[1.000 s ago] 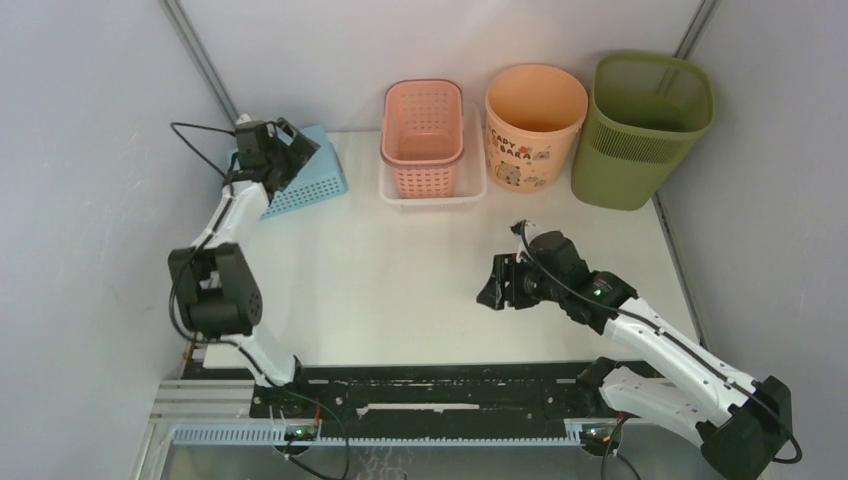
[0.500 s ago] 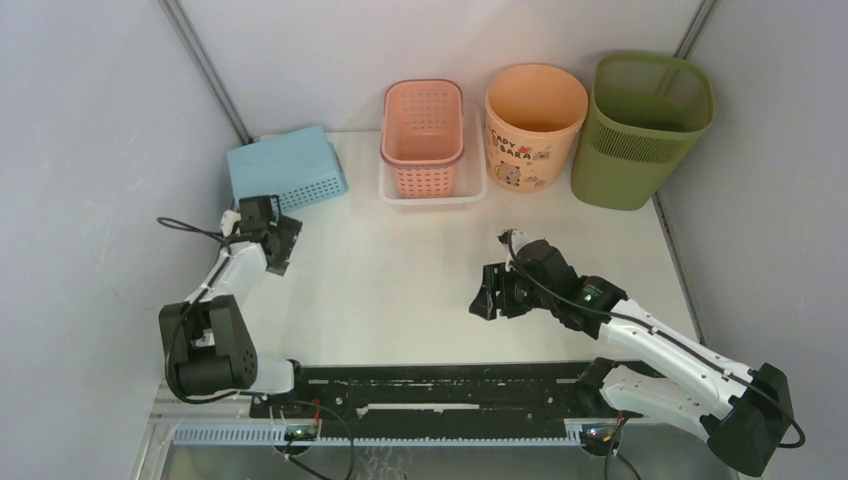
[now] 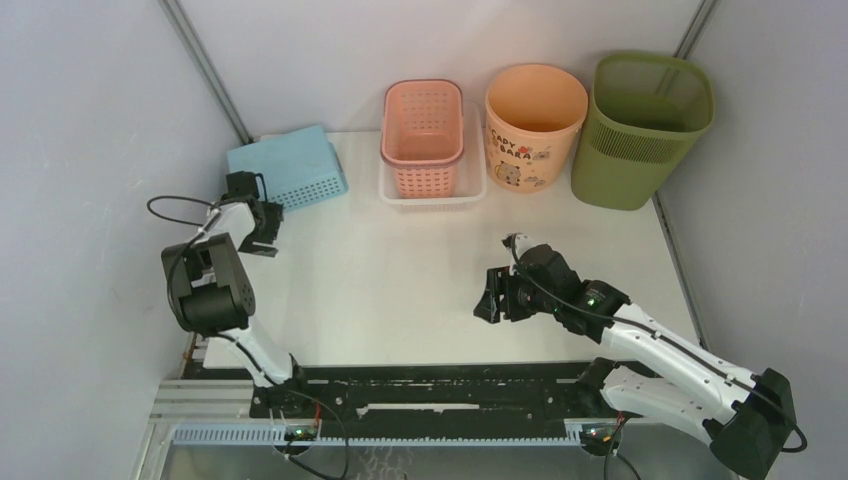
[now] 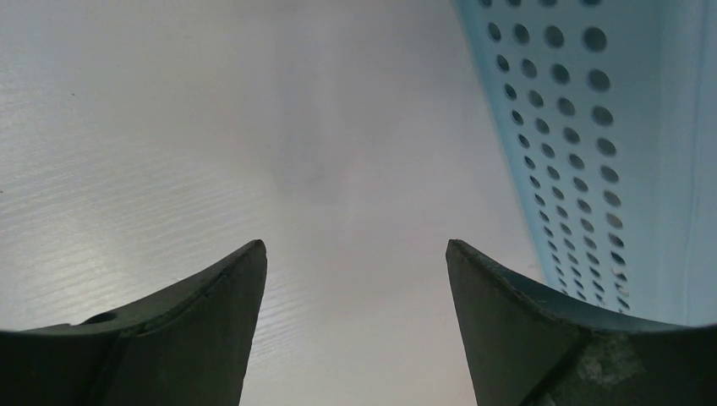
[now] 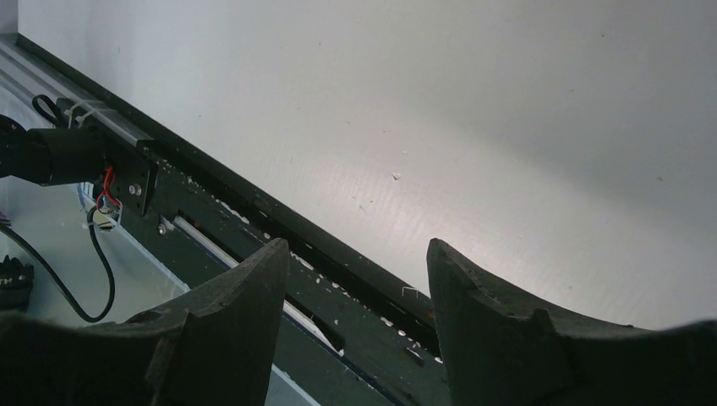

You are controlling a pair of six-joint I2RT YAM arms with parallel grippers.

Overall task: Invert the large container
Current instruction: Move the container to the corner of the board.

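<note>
The large container, an olive-green bin [image 3: 642,130] with a mesh upper band, stands upright at the back right corner, mouth up. My left gripper [image 3: 262,235] is open and empty, low over the table [image 3: 390,270] at the far left; in its wrist view [image 4: 355,254] the jaws stand wide apart. My right gripper [image 3: 490,300] is open and empty over the table's middle front, far from the bin; its wrist view [image 5: 359,254] shows the table's front edge.
A round peach bucket [image 3: 535,125] with cartoon print stands left of the bin. A pink perforated basket [image 3: 422,135] stands in a white tray [image 3: 432,198]. An upturned light-blue basket [image 3: 288,168] lies at the back left, close beside my left gripper [image 4: 609,127]. A black rail [image 5: 279,228] runs along the front.
My left arm came down and back from the blue basket to the table's left edge. My right gripper has shifted slightly toward the front.
</note>
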